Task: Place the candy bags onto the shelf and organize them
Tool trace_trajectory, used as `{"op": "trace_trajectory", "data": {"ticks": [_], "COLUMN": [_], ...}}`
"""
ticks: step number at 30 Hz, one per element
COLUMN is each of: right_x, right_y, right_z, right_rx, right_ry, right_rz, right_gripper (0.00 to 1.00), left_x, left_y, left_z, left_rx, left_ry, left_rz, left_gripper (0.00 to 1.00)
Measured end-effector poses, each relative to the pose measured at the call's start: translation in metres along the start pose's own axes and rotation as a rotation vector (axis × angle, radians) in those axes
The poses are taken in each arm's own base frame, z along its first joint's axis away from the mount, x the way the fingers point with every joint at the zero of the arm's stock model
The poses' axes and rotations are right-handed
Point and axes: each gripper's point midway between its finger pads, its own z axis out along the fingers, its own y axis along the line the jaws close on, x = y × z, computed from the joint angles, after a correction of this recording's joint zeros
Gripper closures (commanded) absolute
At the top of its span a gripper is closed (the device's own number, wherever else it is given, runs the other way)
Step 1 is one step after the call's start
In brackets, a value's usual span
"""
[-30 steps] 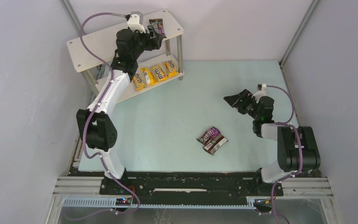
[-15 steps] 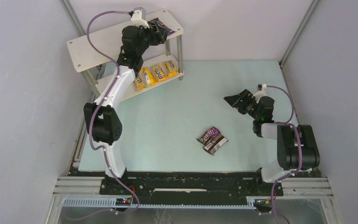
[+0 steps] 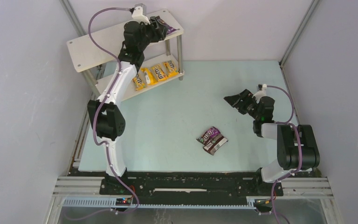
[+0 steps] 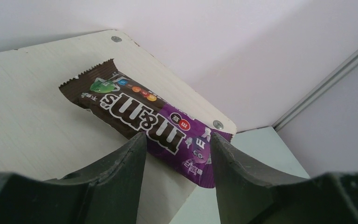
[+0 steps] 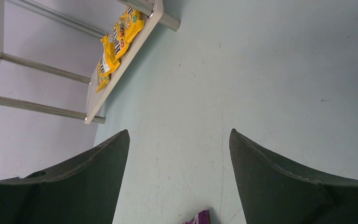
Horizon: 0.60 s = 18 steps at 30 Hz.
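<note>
The left claw (image 4: 176,140) is standing with its fingers apart astride the purple candy bag (image 4: 140,114), which is lying on the top board of the shelf (image 4: 23,107), one end poking past the edge; yellow bags (image 3: 154,73) are sitting on the lower tier; the right claw (image 5: 179,135) is hanging wide apart over the desk (image 3: 168,112), near two loose bags (image 3: 212,140).

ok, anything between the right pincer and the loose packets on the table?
No. Top view shows only bare table between right pincer and packets.
</note>
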Motion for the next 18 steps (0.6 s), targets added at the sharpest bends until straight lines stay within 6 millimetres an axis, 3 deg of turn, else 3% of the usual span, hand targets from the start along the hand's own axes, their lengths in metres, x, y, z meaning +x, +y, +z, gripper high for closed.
{"op": "trace_trajectory", "data": {"ticks": [10,18], "right_x": [0.001,0.0], "right_y": [-0.002,-0.002], "right_z": [0.001,0.001], "right_rx": [0.001,-0.003], "right_ry": [0.002,-0.001], "right_rz": [0.012,0.013], "right_gripper": [0.13,0.13], "left_x": [-0.003,-0.007], "left_y": [0.012,0.021], "left_z": [0.009,0.017], "left_rx": [-0.039,-0.048], "left_ry": [-0.007,-0.005], "left_rz": [0.003,0.011], "left_gripper": [0.45,0.4]}}
